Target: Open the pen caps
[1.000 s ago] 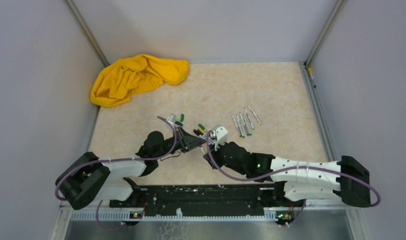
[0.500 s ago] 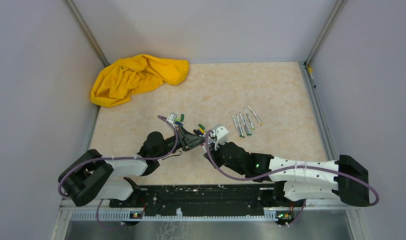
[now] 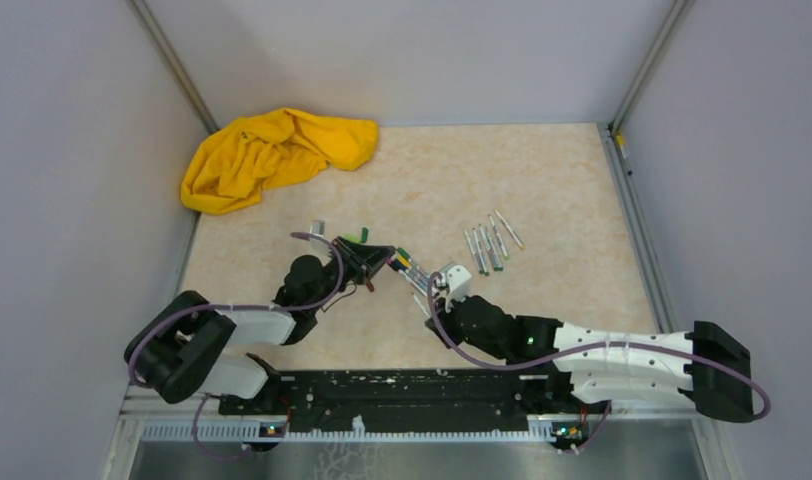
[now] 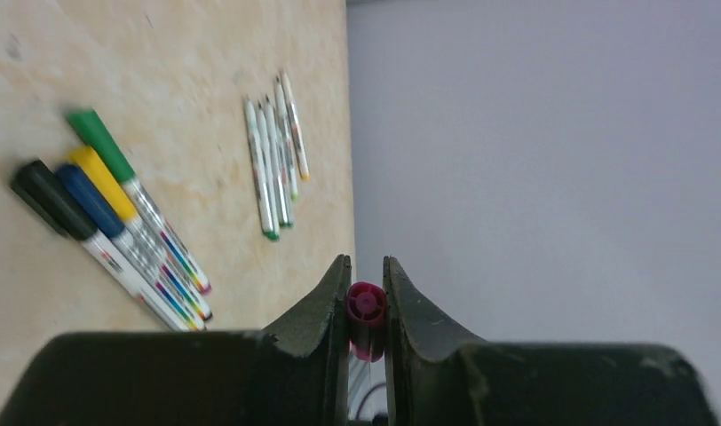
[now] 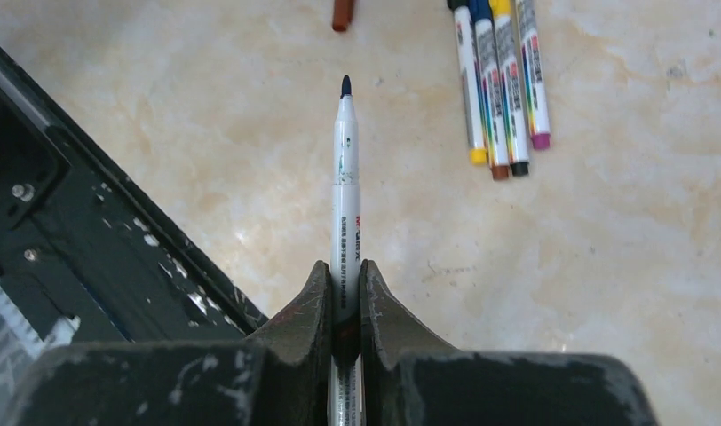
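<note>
The 2 arms are pulling apart: the left end effector (image 4: 366,264) is pinching the pink cap (image 4: 367,306), the right end effector (image 5: 344,271) is pinching its bare pen (image 5: 345,169), so this cap is coming off. 4 capped pens (image 4: 117,224) are lying between them; the tabletop (image 3: 572,200) is giving room on the right.

your left arm (image 3: 232,330) bends up from its base and reaches right, the left gripper (image 3: 382,257) pointing right with its jaws pinched on a pink cap (image 4: 366,306). your right arm (image 3: 602,355) stretches low and long to the left. the right gripper (image 3: 437,290) aims up-left, jaws clamped on an uncapped pen (image 5: 345,169). the two grippers sit near each other, not touching.
</note>
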Controlling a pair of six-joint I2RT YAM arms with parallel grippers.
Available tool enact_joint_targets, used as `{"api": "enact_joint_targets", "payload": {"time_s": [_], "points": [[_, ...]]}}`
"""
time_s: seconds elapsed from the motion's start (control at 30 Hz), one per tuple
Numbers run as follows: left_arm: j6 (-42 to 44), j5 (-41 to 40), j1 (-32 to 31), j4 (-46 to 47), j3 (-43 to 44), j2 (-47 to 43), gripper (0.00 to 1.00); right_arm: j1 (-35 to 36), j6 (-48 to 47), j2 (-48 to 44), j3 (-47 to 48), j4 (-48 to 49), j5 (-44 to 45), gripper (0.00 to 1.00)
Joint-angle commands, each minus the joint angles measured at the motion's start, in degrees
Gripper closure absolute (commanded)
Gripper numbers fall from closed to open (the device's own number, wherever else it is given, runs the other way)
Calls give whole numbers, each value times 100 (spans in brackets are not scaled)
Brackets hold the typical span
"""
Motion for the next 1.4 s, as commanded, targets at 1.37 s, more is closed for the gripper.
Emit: {"api": "enact_joint_targets", "payload": {"time_s": [1.37], "points": [[1557,-1858,1089,-3881,1488,1552,75,-3556,-1585,3739,2088,545,-386,100]]}}
